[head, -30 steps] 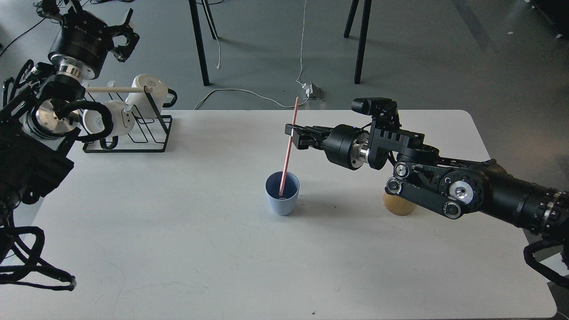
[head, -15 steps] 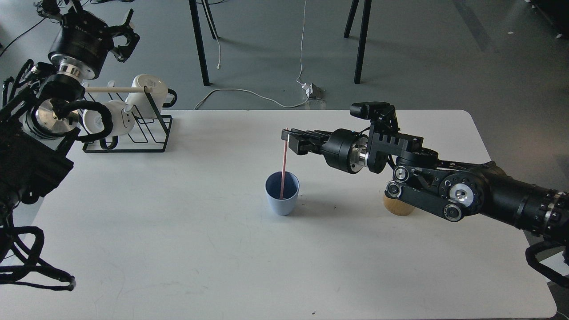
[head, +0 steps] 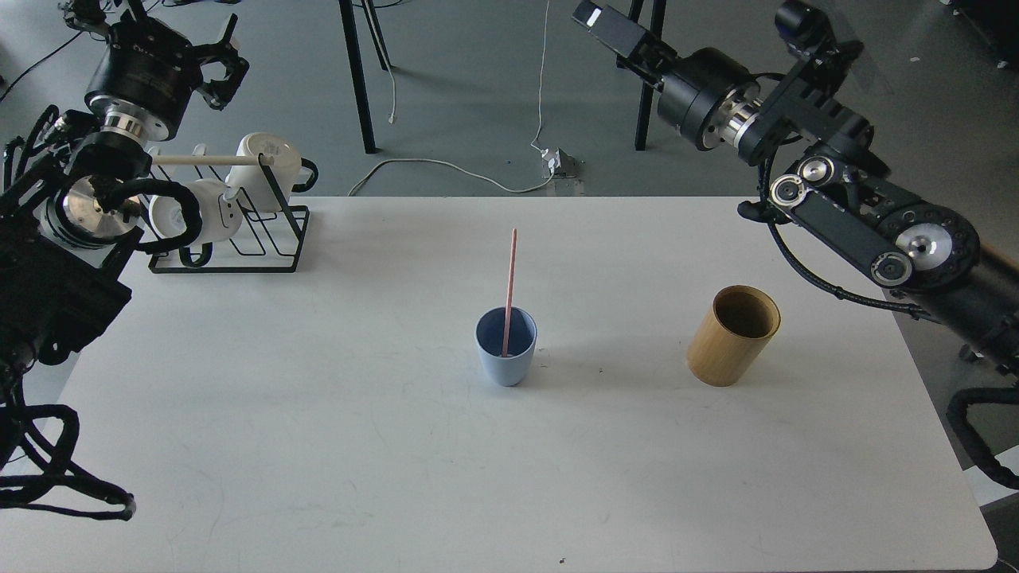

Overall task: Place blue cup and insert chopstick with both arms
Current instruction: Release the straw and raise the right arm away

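The blue cup (head: 506, 358) stands upright near the middle of the white table (head: 318, 446). The pink chopstick (head: 509, 278) stands in it, leaning on the rim, with its top well above the cup and nothing holding it. My right gripper (head: 593, 20) is raised high at the top, beyond the table's far edge and far from the cup; it is dark and its fingers cannot be told apart. My left gripper (head: 231, 64) is at the top left above the mug rack, with its fingers spread and empty.
A tan bamboo cylinder (head: 732, 338) stands open-topped to the right of the cup. A black wire rack (head: 239, 239) with white mugs (head: 267, 159) and a pale wooden rod stands at the back left corner. Dark chair legs (head: 358, 79) stand on the floor beyond the table.
My right gripper has let go of the chopstick and swung up and back to the upper right, uncovering the bamboo cylinder. The chopstick now stands free in the cup. The left arm has not moved.
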`<act>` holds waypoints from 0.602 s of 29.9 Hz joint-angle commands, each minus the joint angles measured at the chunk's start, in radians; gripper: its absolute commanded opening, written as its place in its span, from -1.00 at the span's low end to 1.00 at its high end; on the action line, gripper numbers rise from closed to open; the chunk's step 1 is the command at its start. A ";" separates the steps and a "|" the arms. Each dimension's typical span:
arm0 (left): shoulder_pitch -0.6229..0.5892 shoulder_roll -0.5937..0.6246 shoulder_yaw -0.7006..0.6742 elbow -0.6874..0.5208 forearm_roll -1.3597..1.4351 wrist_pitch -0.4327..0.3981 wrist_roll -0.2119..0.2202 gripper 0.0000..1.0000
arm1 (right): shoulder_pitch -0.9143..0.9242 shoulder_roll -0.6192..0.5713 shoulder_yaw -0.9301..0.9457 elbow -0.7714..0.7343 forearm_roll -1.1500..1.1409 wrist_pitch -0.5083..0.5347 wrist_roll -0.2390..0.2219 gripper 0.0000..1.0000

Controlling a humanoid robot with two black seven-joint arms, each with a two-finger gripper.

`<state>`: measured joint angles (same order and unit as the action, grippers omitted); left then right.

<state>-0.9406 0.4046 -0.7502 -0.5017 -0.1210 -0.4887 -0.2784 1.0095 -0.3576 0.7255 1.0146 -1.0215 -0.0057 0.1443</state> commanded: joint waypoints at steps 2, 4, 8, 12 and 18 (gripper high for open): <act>0.003 -0.012 -0.001 0.000 -0.002 0.000 -0.001 0.99 | -0.018 -0.049 0.026 -0.031 0.415 0.018 0.064 1.00; 0.000 -0.032 -0.003 0.000 -0.002 0.000 -0.001 0.99 | -0.020 -0.079 0.029 -0.036 0.558 0.070 0.069 1.00; 0.003 -0.043 -0.005 -0.001 -0.003 0.000 0.001 0.99 | -0.040 -0.119 0.051 -0.080 0.832 0.211 0.066 1.00; 0.002 -0.043 -0.009 -0.001 -0.003 0.000 0.002 1.00 | -0.063 -0.119 0.071 -0.168 0.991 0.300 0.058 1.00; 0.005 -0.041 -0.012 -0.001 -0.003 0.000 -0.002 1.00 | -0.150 -0.116 0.095 -0.209 1.202 0.404 0.057 1.00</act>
<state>-0.9381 0.3622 -0.7604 -0.5038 -0.1243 -0.4887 -0.2762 0.9073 -0.4743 0.8018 0.8079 0.0829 0.3643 0.2012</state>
